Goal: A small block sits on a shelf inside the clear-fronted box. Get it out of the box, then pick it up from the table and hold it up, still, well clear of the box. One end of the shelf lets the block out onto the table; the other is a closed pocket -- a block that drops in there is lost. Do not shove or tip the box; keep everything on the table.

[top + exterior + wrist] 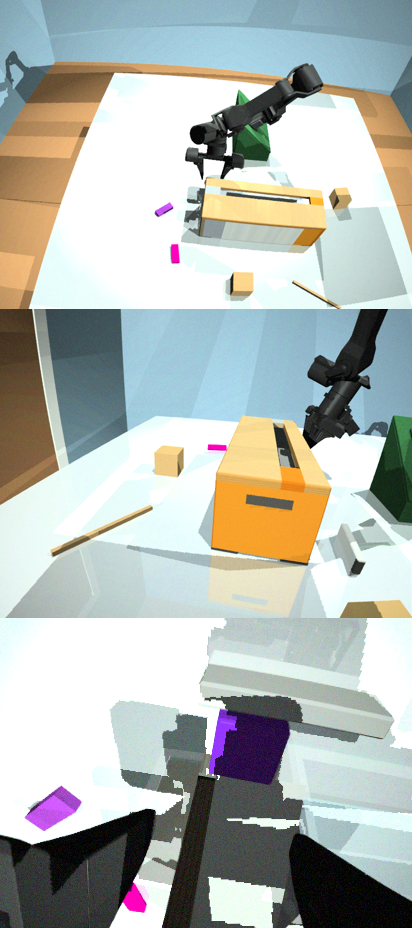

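The box (263, 209) (263, 528) stands upright, its slotted top facing up and its orange end at the right in the top view. A small purple block (252, 749) shows outside the box in the wrist view, on the table beside a pale bar, mostly in shadow. The box and gripper hide it in the top and exterior views. My gripper (212, 178) (310, 443) (223, 832) is open, its fingers low at the back left corner of the box. The block shows ahead of the fingertips, with nothing between the fingers. The shelf is mostly hidden.
The pale bar (300, 698) lies just beyond the block. A violet bar (164, 209) (54, 808) and a magenta bar (175, 253) (217, 447) lie left of the box. A green wedge (251, 146) (394, 475) stands behind it. Wooden cubes and a thin stick (315, 294) lie around it.
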`<state>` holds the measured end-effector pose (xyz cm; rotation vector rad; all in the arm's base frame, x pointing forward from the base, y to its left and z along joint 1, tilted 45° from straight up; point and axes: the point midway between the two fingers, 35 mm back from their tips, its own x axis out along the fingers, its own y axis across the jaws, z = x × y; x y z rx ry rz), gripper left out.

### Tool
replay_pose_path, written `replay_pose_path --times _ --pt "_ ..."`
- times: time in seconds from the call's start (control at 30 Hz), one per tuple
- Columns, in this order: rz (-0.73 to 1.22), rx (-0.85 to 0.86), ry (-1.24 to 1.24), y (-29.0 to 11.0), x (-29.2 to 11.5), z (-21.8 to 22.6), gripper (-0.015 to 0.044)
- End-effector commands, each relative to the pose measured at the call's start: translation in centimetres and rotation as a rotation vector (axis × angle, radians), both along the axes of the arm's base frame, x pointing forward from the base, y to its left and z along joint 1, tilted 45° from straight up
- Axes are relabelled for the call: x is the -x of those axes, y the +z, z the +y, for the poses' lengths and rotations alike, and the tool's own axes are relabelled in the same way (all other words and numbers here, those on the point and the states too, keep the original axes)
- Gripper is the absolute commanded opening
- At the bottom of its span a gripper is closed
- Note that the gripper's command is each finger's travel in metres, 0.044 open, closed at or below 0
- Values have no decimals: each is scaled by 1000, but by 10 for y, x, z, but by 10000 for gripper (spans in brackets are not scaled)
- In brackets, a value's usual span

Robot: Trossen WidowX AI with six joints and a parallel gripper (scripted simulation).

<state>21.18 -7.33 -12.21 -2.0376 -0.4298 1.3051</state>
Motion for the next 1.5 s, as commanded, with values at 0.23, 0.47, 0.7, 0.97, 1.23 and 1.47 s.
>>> replay_pose_path --times 0.23,0.47,0.7,0.97,1.23,1.47 --pt "7 -9 0 -14 -2 16 285" --pt "7 -9 -1 -22 -3 24 285" --pt "6 -10 0 -29 -3 32 285" --pt "5 -13 0 -37 -3 42 285" --pt "4 -14 0 -39 -3 45 180" --pt "4 -14 0 -39 -3 45 55"
